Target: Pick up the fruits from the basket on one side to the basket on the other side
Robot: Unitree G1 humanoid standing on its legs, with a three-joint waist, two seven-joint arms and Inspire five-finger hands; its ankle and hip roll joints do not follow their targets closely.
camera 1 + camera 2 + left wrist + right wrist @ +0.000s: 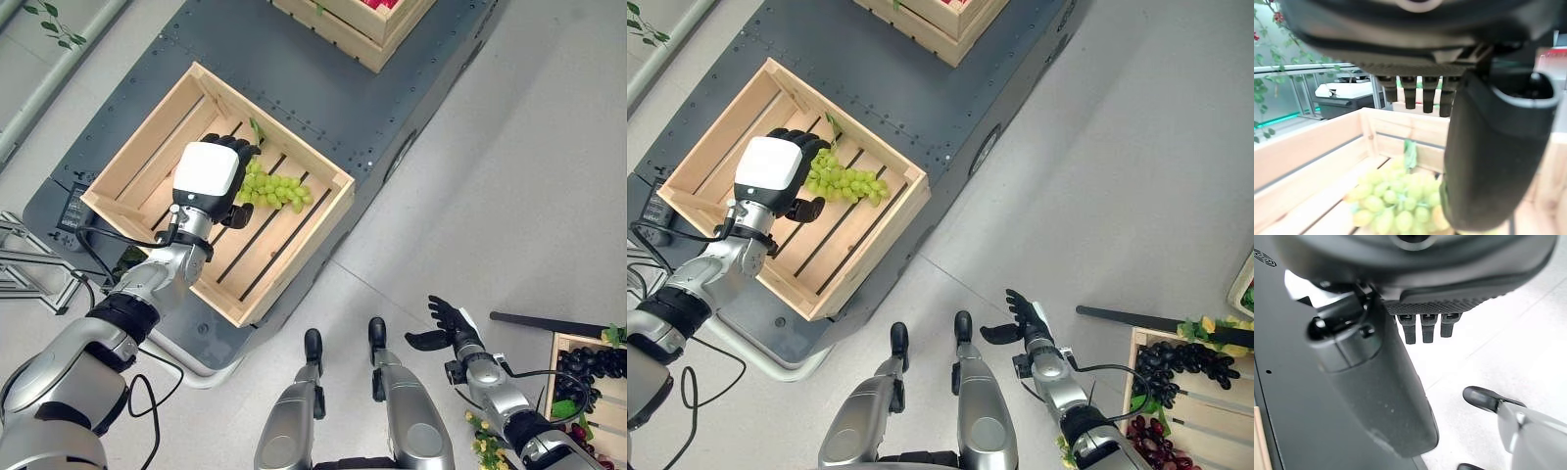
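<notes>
The left hand (211, 176) hovers with straight, released fingers over green grapes (275, 189) in a wooden crate (127, 157). The right hand (449, 326) hangs released above the floor.

A robot test space staged like a fruit stall: wooden crates (220, 191) of grapes (276, 188) on a dark riveted metal platform (323, 88), grey tiled floor (509, 176)

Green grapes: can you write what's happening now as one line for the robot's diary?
left hand: open, over green grapes lying in wooden crate | right hand: open, idle above floor | dark grapes: in crate at right
</notes>
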